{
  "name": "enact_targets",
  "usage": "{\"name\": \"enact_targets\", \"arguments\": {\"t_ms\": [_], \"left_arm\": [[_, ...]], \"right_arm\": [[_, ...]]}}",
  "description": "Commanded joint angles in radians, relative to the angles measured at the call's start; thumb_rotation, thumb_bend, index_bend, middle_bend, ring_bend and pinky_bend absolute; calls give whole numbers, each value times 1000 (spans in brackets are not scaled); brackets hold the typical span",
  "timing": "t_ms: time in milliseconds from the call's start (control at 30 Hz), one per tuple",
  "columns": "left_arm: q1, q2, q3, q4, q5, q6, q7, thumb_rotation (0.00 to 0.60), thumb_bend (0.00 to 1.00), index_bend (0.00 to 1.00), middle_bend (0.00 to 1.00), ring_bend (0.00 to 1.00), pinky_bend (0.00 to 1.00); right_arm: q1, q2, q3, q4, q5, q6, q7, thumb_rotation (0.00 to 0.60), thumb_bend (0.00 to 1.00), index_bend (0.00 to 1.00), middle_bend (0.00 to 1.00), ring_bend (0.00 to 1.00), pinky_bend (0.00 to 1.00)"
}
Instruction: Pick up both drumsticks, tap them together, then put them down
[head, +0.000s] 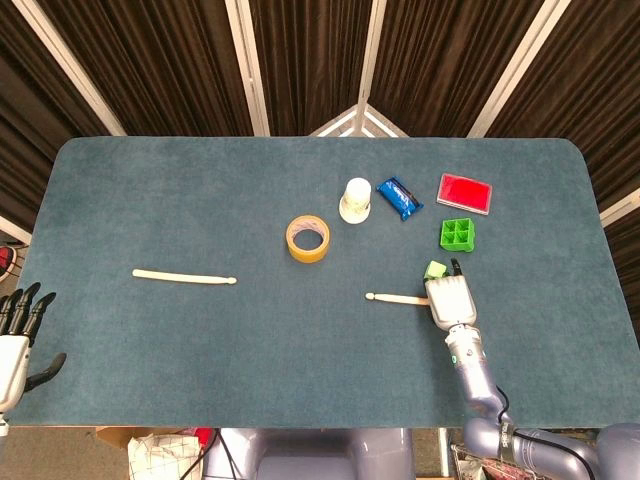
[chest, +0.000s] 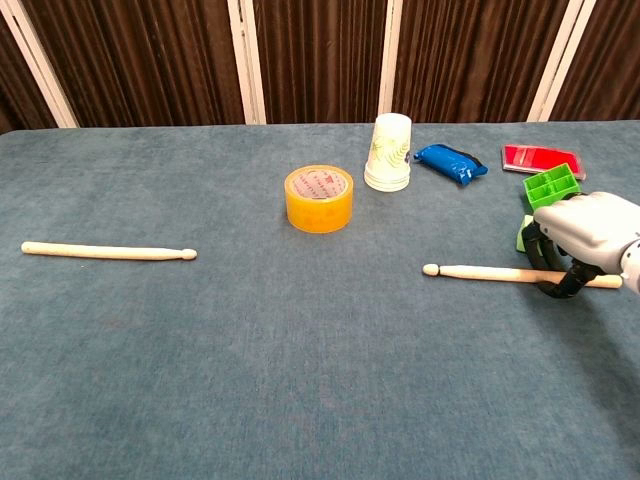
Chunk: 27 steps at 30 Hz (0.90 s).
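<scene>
One pale wooden drumstick (head: 185, 276) (chest: 108, 251) lies flat on the left of the blue table, with nothing near it. The other drumstick (head: 397, 297) (chest: 480, 271) lies on the right, tip pointing left. My right hand (head: 451, 298) (chest: 585, 235) covers its butt end, with dark fingers curled around the shaft while the stick still lies on the cloth. My left hand (head: 18, 335) hangs off the table's front left corner, fingers spread and holding nothing, far from the left drumstick.
A yellow tape roll (head: 307, 238) (chest: 319, 198), a paper cup (head: 355, 200) and a blue packet (head: 399, 198) stand mid-table. A red box (head: 465, 193) and a green divided tray (head: 458, 234) lie behind my right hand. A small green block (head: 435, 269) sits right beside it.
</scene>
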Motion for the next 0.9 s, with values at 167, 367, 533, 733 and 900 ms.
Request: {"name": "enact_targets", "arguments": {"t_ms": [167,367,533,733,900], "left_arm": [[0,0,2,-1,2,0,0,600,346,122,0,0,70],[0,0,1,-1,1,-1,0,600,346,122,0,0,70],[0,1,1,-1,0,-1,-1,600,346,123,0,0,70],[0,2,1,-1,0,0,-4,600,346,126,0,0,71],[0,2,1,-1,-2,-1,-4,600,346,127,0,0,72]], "right_arm": [[1,0,0,7,3,-10,-2,600,365,583,567,437,112],[2,-2,-3,13,5,-19,-3,600,386,609,580,449,112],[2,-4,-4,15,-1,-19,0,600,406,645,589,458,112],[2,3,-1,7,-12,-16,6,600,431,668,614,473,111],[1,15,-6,-6,-29,-18,21,600,450,676,624,480,111]]}}
